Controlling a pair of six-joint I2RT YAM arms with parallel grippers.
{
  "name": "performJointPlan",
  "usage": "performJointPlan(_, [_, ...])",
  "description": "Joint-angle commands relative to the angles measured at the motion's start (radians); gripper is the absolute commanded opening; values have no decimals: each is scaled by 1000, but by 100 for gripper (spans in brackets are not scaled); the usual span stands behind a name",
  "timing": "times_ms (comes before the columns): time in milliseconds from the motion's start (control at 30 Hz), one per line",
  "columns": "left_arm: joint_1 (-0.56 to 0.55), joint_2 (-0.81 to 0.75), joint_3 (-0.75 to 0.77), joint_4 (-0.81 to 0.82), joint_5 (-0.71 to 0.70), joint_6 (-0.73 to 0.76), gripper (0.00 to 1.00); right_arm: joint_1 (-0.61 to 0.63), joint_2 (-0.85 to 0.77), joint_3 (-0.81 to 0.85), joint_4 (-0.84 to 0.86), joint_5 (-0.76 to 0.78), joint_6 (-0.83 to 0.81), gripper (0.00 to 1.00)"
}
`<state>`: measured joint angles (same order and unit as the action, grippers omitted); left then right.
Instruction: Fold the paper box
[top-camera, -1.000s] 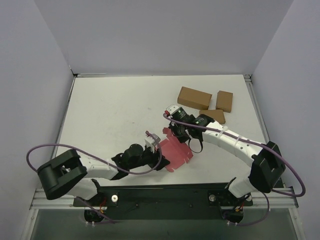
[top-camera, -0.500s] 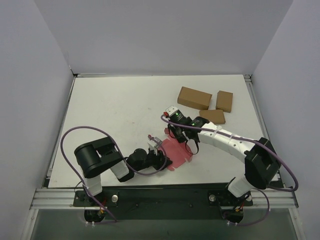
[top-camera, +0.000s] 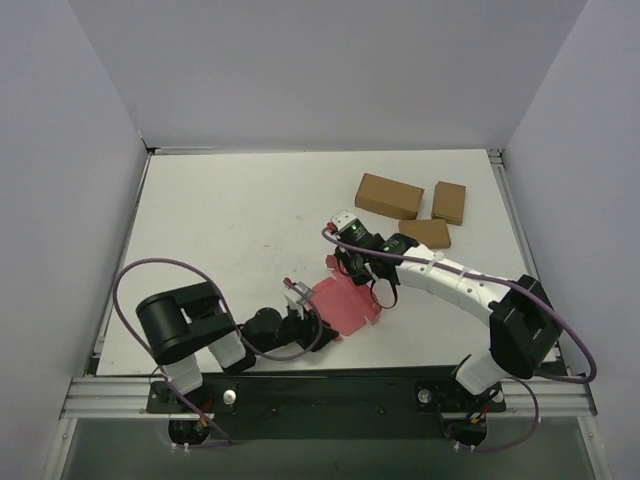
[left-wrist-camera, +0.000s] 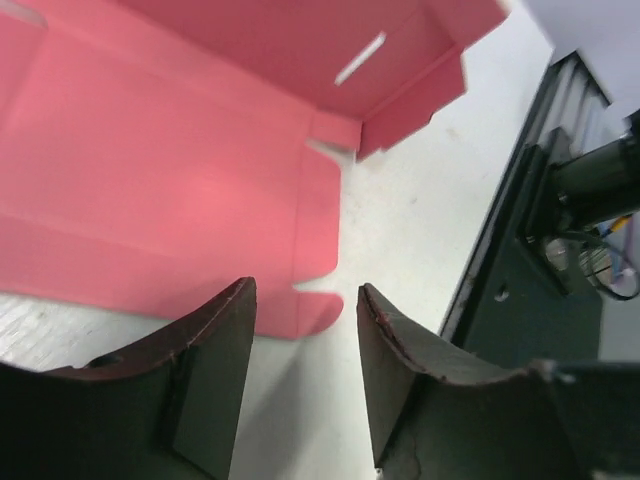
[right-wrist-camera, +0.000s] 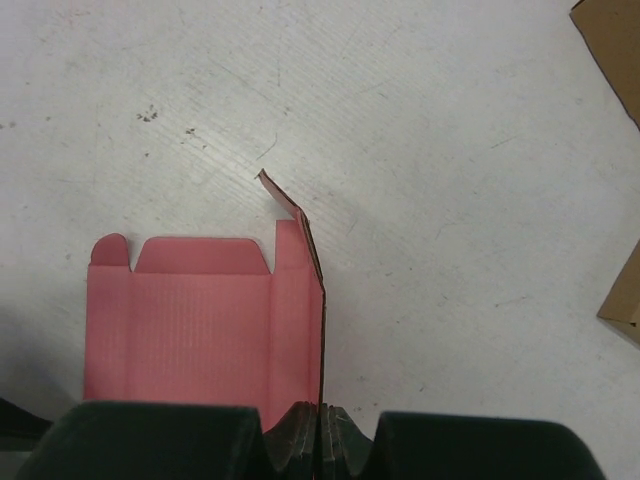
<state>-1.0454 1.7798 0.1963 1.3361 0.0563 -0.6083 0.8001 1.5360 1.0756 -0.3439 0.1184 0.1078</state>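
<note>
Right gripper (right-wrist-camera: 320, 425) was pinched shut on a raised wall (right-wrist-camera: 298, 320) of the box (right-wrist-camera: 190, 320). The pink card was otherwise spread open and mostly flat on the table (top-camera: 220, 230), near the front edge between the two arms. A small flap at the wall's far end leaned outward.

Left gripper (left-wrist-camera: 300, 380) sat low at the box's near side with its fingers apart and only bare table between them. A rounded tab (left-wrist-camera: 315, 310) lay just ahead of the gap and touched neither finger. Three brown boxes (top-camera: 425, 232) stood close together at the far right.

The fold looked barely begun, with one wall up and the rest unfolded.

The main risk appeared to be the thin card itself. With a single pinch anchoring it, a push from the left fingers could slide the whole sheet across the table instead of lifting the tab. The same push could also ride over the tab and flatten it.

A pull from the right arm against that push might crease or tear the wall at the pinch, or draw it out of the jaws so that it dropped flat.
</note>
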Motion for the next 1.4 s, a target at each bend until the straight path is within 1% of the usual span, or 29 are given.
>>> performJointPlan(0, [27,-244,-47,-75,-29,-28,59,2,-103,-26,-53,-143,21,0])
performJointPlan(33, [39,-375,-46,-151,-36,-21,61,-1,-117,-17,-79,-167,9,0])
performJointPlan(67, [45,-448,-31,-234,-47,-10,63,-2,-131,-14,-90,-187,6,0])
performJointPlan(100, [53,-521,-15,-418,-49,10,66,-4,-151,-11,-101,-207,7,0])
performJointPlan(133, [61,-660,-2,-514,-100,19,68,-13,-158,-6,-124,-248,7,0])
performJointPlan(167, [88,-724,17,-599,-108,34,69,-16,-163,4,-136,-264,16,0])
performJointPlan(200, [106,-781,43,-733,-104,54,73,-19,-177,9,-145,-282,23,0])
performJointPlan(233, [132,-869,58,-794,-60,61,75,-24,-183,15,-159,-318,30,0])
performJointPlan(267, [203,-900,71,-848,-17,64,75,-35,-192,21,-161,-341,53,0])
performJointPlan(300, [234,-928,101,-942,22,65,75,-39,-210,23,-161,-364,61,0])
performJointPlan(333, [261,-968,110,-980,98,68,75,-51,-218,26,-164,-414,72,0])
performJointPlan(367, [287,-988,117,-1005,129,76,75,-68,-226,33,-164,-434,88,0])
performJointPlan(400, [291,-1005,130,-1041,152,85,75,-79,-244,37,-161,-456,99,0])
performJointPlan(500, [292,-1060,153,-1115,186,107,75,-134,-278,52,-161,-566,127,0])
performJointPlan(600, [298,-1105,170,-1149,204,108,75,-166,-319,67,-156,-648,138,0])
performJointPlan(667, [308,-1112,178,-1164,221,101,76,-179,-345,73,-155,-707,145,0])
performJointPlan(800, [309,-1120,201,-1166,234,90,76,-205,-376,89,-155,-779,167,0])
performJointPlan(1000, [309,-1100,245,-1169,221,105,76,-208,-410,92,-152,-836,185,0])
performJointPlan(1233, [314,-1091,275,-1204,90,127,75,-210,-425,98,-145,-881,197,0])
performJointPlan(1367, [320,-1062,279,-1175,112,139,74,-211,-422,99,-142,-885,199,0])
